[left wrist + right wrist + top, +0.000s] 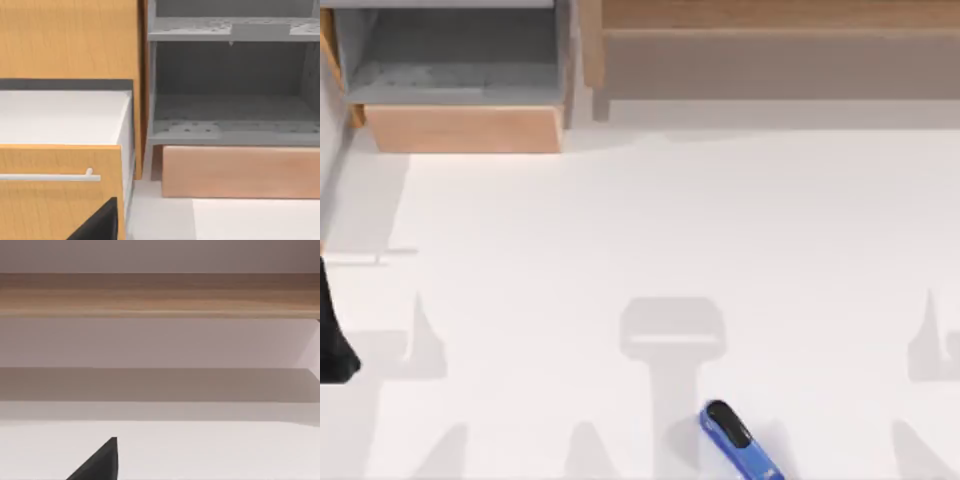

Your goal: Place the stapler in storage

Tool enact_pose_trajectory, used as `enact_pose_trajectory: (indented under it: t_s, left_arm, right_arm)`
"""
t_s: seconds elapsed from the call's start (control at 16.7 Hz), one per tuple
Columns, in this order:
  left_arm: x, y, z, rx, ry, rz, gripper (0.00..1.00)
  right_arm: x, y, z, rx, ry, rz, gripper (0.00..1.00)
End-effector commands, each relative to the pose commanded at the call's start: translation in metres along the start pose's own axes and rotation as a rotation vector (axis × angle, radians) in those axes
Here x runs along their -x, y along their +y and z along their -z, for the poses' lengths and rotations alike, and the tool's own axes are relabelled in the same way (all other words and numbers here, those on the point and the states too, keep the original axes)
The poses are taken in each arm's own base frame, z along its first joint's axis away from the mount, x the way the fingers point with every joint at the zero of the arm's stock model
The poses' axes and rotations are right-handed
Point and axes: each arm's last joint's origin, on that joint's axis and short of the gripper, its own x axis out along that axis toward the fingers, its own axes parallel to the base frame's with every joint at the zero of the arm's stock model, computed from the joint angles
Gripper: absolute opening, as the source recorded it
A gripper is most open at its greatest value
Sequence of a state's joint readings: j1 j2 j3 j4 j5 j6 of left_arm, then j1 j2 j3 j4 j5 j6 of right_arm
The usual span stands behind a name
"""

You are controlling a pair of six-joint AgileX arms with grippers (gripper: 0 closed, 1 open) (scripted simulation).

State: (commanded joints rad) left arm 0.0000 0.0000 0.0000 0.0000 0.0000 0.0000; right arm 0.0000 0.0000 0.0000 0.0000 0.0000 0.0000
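Observation:
The blue stapler (738,440), with a black strip on top and a rounded black end, lies flat on the white table near the front edge, right of centre. The storage (460,75) is a drawer-like box at the back left, with its light wood front panel (240,172) facing the table and its grey inside showing. My left arm (332,335) is at the table's left edge, far from the stapler, and a black part of my left gripper (97,225) shows in the left wrist view. A black part of my right gripper (100,462) shows in the right wrist view.
A wide wooden shelf unit (770,40) runs along the back right. In the left wrist view, a wooden cabinet with a drawer and a pale bar handle (50,176) stands beside the storage. White tabletop (650,230) spreads between the stapler and the storage.

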Motion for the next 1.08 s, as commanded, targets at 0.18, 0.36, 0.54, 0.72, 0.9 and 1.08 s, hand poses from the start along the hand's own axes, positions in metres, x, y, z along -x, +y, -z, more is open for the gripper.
enact_pose_trajectory:
  t_s: [0.18,0.36,0.54,0.72,0.9,1.08]
  left_arm:
    - [0.000,0.000,-0.001,0.009,0.008,0.001,1.00]
    - [-0.002,-0.002,-0.011,0.092,0.084,0.004,1.00]
    - [-0.012,-0.006,-0.030,0.242,0.242,-0.004,1.00]
    - [-0.035,-0.016,-0.049,0.411,0.470,-0.044,1.00]
    - [-0.071,-0.036,-0.058,0.553,0.742,-0.129,1.00]
    - [-0.111,-0.072,-0.052,0.631,1.007,-0.252,1.00]
  right_arm:
    - [0.000,0.000,0.000,0.000,0.000,0.000,1.00]
    - [0.000,0.000,0.000,0.000,0.000,0.000,1.00]
    - [0.000,0.000,0.000,0.000,0.000,0.000,1.00]
    - [0.000,0.000,0.000,0.000,0.000,0.000,1.00]
    - [0.000,0.000,0.000,0.000,0.000,0.000,1.00]
    - [0.000,0.000,0.000,0.000,0.000,0.000,1.00]
